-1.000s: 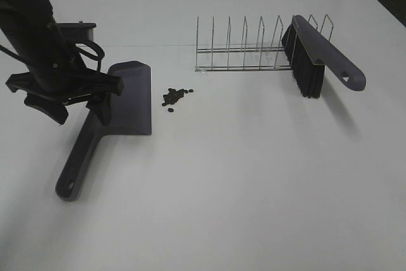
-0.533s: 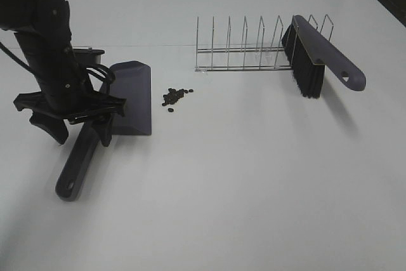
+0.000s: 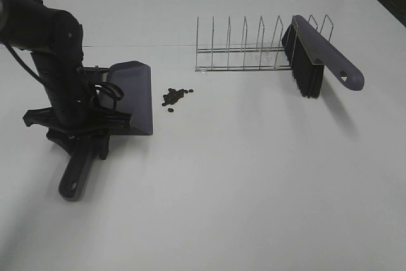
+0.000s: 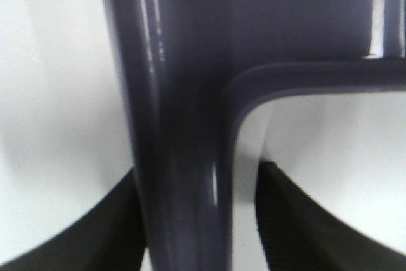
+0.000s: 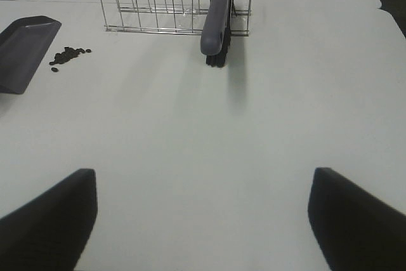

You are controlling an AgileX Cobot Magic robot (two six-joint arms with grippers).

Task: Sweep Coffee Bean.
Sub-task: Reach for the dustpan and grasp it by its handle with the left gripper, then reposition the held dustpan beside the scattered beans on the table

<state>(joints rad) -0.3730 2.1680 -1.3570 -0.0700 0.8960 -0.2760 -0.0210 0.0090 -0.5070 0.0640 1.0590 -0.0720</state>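
Left fingers (image 4: 304, 226): spread astride the handle of the dustpan (image 4: 177, 125). One seems to touch it and the other shows a sliver of tabletop (image 3: 254, 188) between, though the wrist view is too close and blurred to be sure. Not clamped.
Right fingers (image 5: 44, 220): wide apart, nothing between them, hanging over bare tabletop.
Coffee beans (image 3: 176, 96): a small loose heap left of centre in the high view, just beside the dustpan's open lip and not touching it.
Brush (image 3: 317, 55): propped in the end of the wire rack (image 3: 241, 49) at upper right, well apart from the beans.
Handling: the beans look tiny, hard and light, so they will likely roll and scatter. They should be pushed with bristles, not pinched. The dustpan looks stiff and glossy, so probably slippery; mid-handle is the fair hold. The brush is best taken by its handle.
Change: a second ago the left arm (image 3: 54, 61) stood higher in the frame, over the joint of pan and handle. It has since come down along the handle. The beans, brush and rack lie as before.
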